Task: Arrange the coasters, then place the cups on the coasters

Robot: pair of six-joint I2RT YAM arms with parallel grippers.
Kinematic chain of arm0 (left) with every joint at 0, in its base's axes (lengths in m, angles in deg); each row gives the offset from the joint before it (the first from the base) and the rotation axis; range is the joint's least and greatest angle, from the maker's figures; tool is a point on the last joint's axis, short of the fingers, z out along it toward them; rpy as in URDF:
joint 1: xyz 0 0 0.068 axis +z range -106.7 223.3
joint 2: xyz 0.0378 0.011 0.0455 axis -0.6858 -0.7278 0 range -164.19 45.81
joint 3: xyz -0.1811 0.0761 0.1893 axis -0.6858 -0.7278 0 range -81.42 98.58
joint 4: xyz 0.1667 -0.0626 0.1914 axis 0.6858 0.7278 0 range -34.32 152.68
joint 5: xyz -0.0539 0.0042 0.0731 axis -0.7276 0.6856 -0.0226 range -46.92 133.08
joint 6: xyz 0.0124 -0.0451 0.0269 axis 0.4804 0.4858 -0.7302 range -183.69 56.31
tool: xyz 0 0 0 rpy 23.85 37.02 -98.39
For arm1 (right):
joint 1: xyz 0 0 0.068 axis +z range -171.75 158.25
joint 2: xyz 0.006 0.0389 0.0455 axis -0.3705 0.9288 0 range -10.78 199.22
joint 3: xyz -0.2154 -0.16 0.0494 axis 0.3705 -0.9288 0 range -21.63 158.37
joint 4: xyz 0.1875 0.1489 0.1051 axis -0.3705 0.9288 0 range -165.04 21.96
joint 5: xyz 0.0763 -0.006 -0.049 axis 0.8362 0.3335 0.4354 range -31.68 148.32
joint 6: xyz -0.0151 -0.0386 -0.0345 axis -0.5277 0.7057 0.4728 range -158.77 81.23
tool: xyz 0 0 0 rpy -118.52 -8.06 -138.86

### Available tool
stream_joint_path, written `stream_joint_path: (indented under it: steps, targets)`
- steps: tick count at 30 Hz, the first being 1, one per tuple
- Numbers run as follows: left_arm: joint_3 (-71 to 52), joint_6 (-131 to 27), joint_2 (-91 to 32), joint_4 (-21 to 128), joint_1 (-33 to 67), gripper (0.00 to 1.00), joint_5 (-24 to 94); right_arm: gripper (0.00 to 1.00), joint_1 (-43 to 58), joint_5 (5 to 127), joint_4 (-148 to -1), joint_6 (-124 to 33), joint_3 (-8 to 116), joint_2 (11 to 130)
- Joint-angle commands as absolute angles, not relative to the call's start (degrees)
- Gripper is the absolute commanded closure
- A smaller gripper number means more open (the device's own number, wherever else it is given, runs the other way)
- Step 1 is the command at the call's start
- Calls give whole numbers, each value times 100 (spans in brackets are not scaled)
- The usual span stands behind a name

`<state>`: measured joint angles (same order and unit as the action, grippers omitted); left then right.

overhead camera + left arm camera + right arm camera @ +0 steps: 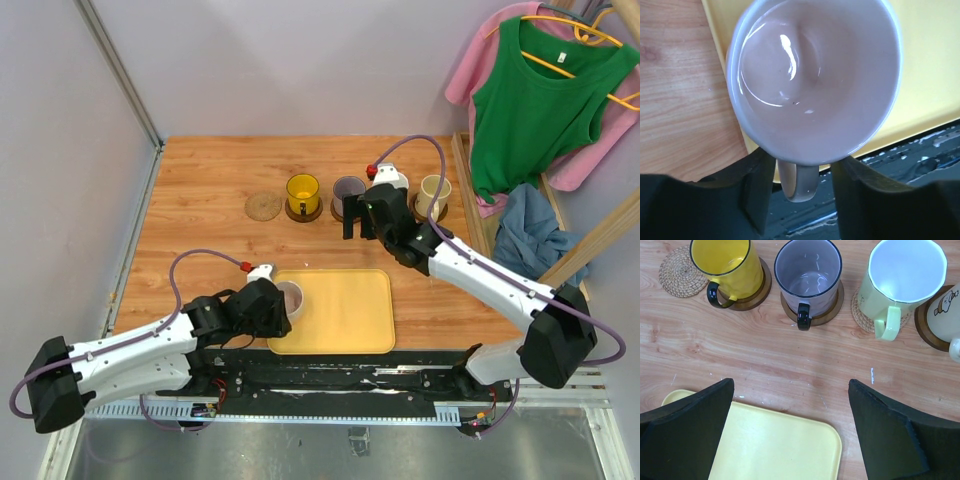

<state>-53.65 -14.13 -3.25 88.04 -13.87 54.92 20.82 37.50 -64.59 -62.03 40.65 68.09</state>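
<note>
A pink cup stands on the left part of the yellow tray. My left gripper straddles its handle, with a small gap on each side. Along the far side, the yellow cup, the grey-purple cup and the cream cup each sit on a dark brown coaster. The pale green-white cup sits on a tan coaster. Another tan coaster lies bare at the left end. My right gripper hovers open and holds nothing, between the row and the tray.
The yellow tray lies near the front edge between the arms. A metal frame post runs along the left side. Clothes on hangers and a wooden rack stand past the table's right edge.
</note>
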Motion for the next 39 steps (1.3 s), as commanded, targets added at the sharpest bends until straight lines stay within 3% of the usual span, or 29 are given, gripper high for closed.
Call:
stream_joint_path:
  steps: [1, 11, 18, 32, 39]
  targets:
    - [-5597, -1257, -252, 8556, -1414, 57, 5661, 2, 1991, 3647, -6529, -6302, 3964, 6631]
    - [-5690, -1472, -272, 8302, -1416, 99, 5591, 2, 1990, 3684, -6511, -6372, 3912, 6677]
    - [-5480, -2006, -279, 8041, -1459, 100, 5769, 2, 1989, 3606, -6494, -6416, 3679, 6587]
    - [-4034, -3355, -1160, 7739, -1441, 99, 7261, 0, 1959, 2591, -6329, -6473, 2977, 5690]
    - [-3902, -3778, -1432, 7535, -742, 100, 7207, 7, 1824, 2431, -6320, -6512, 2569, 5061]
